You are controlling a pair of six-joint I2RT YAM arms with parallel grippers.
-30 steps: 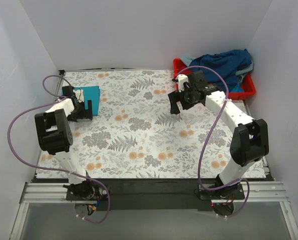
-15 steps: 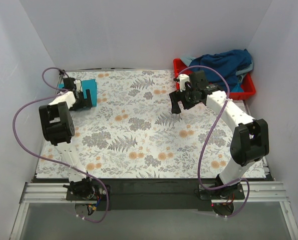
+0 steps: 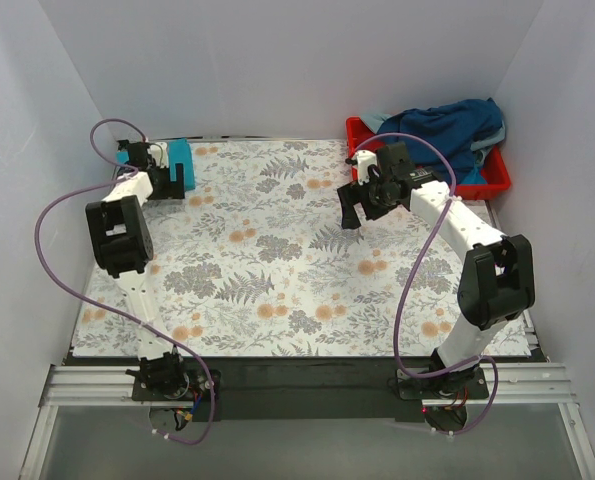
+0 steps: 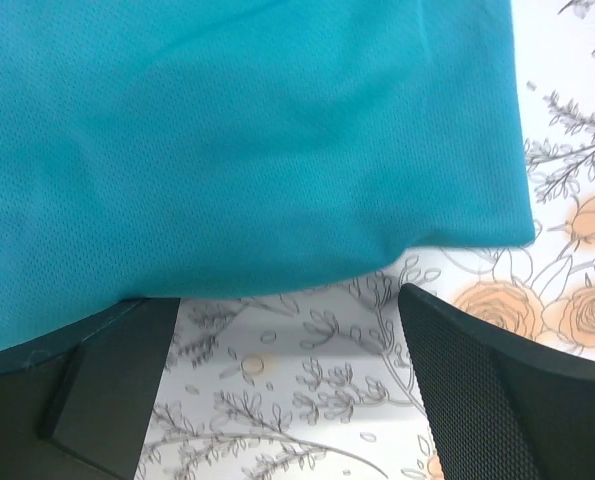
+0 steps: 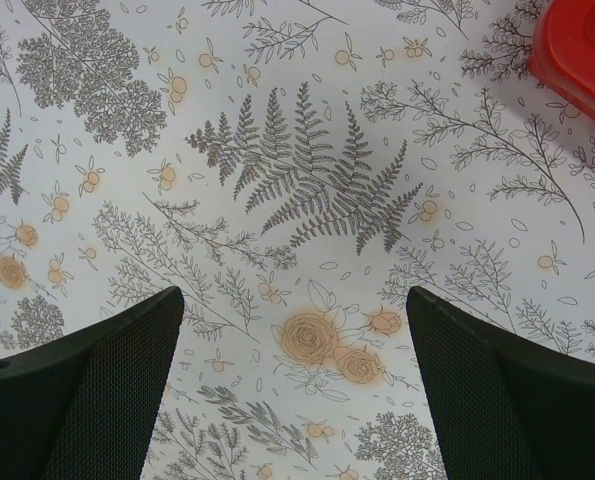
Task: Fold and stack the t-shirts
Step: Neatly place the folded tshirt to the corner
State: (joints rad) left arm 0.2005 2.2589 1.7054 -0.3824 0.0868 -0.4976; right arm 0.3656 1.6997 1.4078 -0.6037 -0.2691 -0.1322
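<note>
A folded teal-turquoise t-shirt [image 3: 180, 153] lies at the table's back left corner. In the left wrist view this t-shirt [image 4: 247, 140] fills the upper part of the picture. My left gripper [image 3: 171, 186] sits just in front of it, open. Its fingers [image 4: 507, 400] straddle bare tablecloth, and the shirt's hem drapes over the left finger's tip. A heap of navy blue and teal t-shirts [image 3: 452, 125] fills the red tray [image 3: 493, 183] at the back right. My right gripper [image 3: 353, 214] hangs open over the table left of the tray, nothing between its fingers [image 5: 97, 400].
The floral tablecloth [image 3: 277, 270] covers the table between white walls. The back wall stands right behind the folded shirt, the left wall close beside it. A corner of the red tray [image 5: 577, 45] shows at the top right of the right wrist view.
My left gripper has moved toward the back left corner, and the folded teal shirt has slid back with it. The right arm has barely moved.
</note>
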